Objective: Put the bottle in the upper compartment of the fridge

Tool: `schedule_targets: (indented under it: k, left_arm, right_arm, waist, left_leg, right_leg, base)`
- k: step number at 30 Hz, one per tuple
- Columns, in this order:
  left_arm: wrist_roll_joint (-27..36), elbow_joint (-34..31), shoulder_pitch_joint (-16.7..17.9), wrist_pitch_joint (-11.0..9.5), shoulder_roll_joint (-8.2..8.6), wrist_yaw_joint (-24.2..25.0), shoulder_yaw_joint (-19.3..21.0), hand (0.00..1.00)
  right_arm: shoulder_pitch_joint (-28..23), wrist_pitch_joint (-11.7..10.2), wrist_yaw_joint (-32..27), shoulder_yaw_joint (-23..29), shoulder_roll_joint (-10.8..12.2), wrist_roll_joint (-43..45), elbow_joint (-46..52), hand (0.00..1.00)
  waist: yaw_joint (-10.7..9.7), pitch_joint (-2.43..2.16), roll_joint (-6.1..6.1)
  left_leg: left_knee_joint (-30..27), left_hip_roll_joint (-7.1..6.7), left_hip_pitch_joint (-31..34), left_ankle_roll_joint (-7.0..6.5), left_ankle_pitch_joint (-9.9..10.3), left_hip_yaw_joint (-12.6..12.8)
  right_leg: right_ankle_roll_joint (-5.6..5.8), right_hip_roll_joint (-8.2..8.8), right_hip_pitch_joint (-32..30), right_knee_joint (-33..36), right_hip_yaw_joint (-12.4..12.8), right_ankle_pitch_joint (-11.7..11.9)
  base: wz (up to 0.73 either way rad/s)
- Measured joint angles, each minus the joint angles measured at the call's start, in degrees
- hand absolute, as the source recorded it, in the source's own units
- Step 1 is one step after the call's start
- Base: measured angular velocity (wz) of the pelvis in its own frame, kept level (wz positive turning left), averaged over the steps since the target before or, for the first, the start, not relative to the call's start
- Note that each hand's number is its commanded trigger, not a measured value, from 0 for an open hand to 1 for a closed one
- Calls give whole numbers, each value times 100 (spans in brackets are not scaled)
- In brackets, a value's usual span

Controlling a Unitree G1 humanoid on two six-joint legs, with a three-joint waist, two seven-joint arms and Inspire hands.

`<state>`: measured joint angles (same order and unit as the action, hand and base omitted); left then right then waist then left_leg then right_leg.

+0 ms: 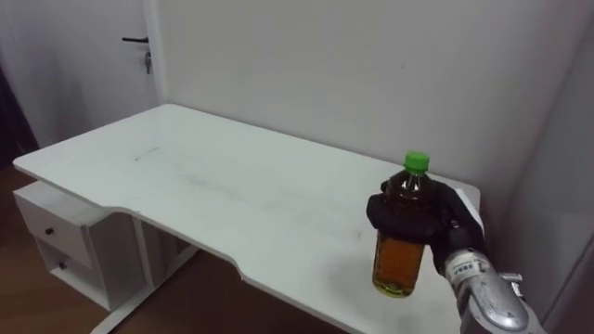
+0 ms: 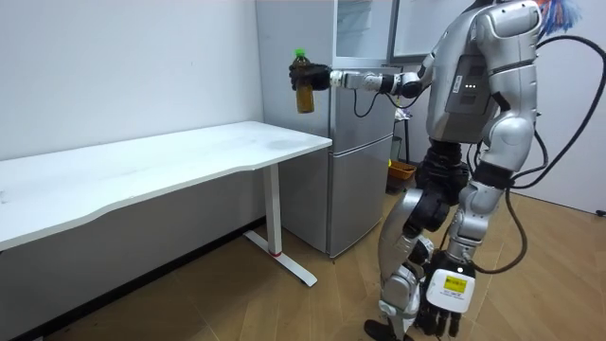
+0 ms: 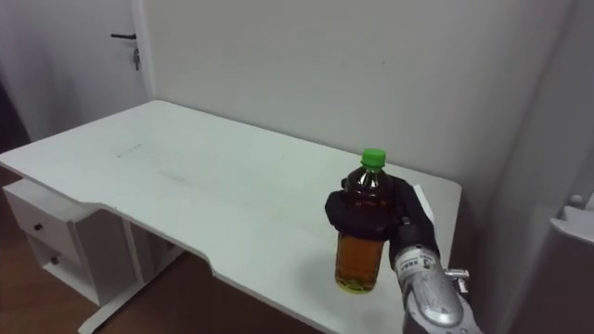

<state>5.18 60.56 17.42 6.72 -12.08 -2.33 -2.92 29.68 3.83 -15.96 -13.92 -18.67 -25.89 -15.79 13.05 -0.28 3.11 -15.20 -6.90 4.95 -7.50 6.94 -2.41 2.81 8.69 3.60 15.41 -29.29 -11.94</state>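
Holding the bottle (image 1: 399, 264) in the air over the table's (image 1: 186, 176) right end, my right hand (image 1: 429, 219) is curled round its shoulder. Nearly full, it likely feels heavy, its plastic smooth and slippery, so a lower, mid-body grip seems steadier.

The bottle (image 1: 399, 264) has golden-brown drink inside and a bright green cap (image 1: 417, 161). The right hand (image 1: 422, 215) is black (its wrist is shiny silver). The table (image 1: 213, 186) is plain white, and so are the drawers (image 1: 56, 232). The fridge (image 2: 360, 189) is pale grey. The floor (image 2: 237, 294) is brown wood with long stripes.
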Motion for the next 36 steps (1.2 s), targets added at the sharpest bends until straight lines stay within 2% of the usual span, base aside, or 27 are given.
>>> schedule_targets:
  k: [4, 7, 10, 13, 16, 19, 20, 24, 30, 36]
  left_arm:
    - [-116, 2, -1, -75, 97, -57, 249, 0]
    - [-118, 23, 9, -78, 114, -97, 293, 0]
    - [-236, 18, -20, -77, 135, -98, 316, 0]
    - [-363, 20, -20, -83, 196, -89, 545, 0]
    - [-360, 158, -28, -83, 231, -80, 735, 0]
    - [-435, 183, -9, -86, 221, -81, 863, 0]
    - [-495, 199, -9, -92, 203, -82, 931, 0]
    - [-491, 338, -16, -109, 177, -96, 1012, 0]
    - [-497, 382, 0, -87, 200, -98, 1192, 0]
    - [-598, 379, -4, -72, 199, -230, 1290, 0]
  right_arm:
    - [0, 1, 65, 92, -1, 126, 341, 100]
    - [0, 1, 113, 215, -8, 186, 643, 100]
    - [0, 2, 148, 227, -121, 407, 876, 100]
    - [0, 2, 314, 310, -207, 636, 1086, 100]
    - [1, 9, 397, 479, -217, 775, 1419, 100]
    - [2, 9, 415, 585, -378, 707, 1783, 100]
    - [3, 9, 414, 653, -418, 616, 1887, 100]
    - [10, 9, 417, 860, -484, 354, 2015, 100]
    - [11, 139, 303, 1391, -674, -105, 2334, 100]
    - [15, 321, 100, 1619, -908, -115, 2593, 100]
  waist:
    - [-86, 14, -23]
    - [-178, 18, -31]
    - [-217, 20, -35]
    - [-291, 14, -27]
    - [-307, 10, -20]
    - [-315, 5, -10]
    - [-320, -15, 19]
    - [-364, -62, 94]
    - [-579, -40, 123]
    - [-754, -60, 210]
  left_leg:
    - [57, 16, -106, -5, 27, 60]
    - [162, 17, -164, -6, 28, 78]
    - [179, 20, -167, -8, 28, 110]
    - [222, 26, -184, -10, 32, 158]
    - [274, 51, -194, -12, 30, 284]
    - [333, 77, -261, -14, 33, 398]
    - [362, 85, -283, -12, 34, 423]
    - [385, 126, -354, 15, 59, 510]
    - [361, 138, -365, 48, 125, 514]
    - [388, 146, -359, 25, 111, 555]
  right_leg:
    - [12, -35, 69, -62, 108, 37]
    - [13, -90, 69, -75, 258, 80]
    - [11, -91, 29, -71, 383, 86]
    - [12, -101, 9, -76, 486, 86]
    - [12, -127, -70, -69, 714, 86]
    - [15, -162, -82, -82, 921, 90]
    - [14, -177, -84, -93, 1001, 91]
    - [-7, -224, -22, -161, 1057, 111]
    - [-5, -238, 7, -186, 1060, 119]
    - [-7, -250, -52, -166, 1151, 120]
  base:
    - [-10]
    - [-9]
    - [-10]
    - [-11]
    - [-21]
    - [-19]
    - [-16]
    - [-14]
    - [-2]
    - [-6]
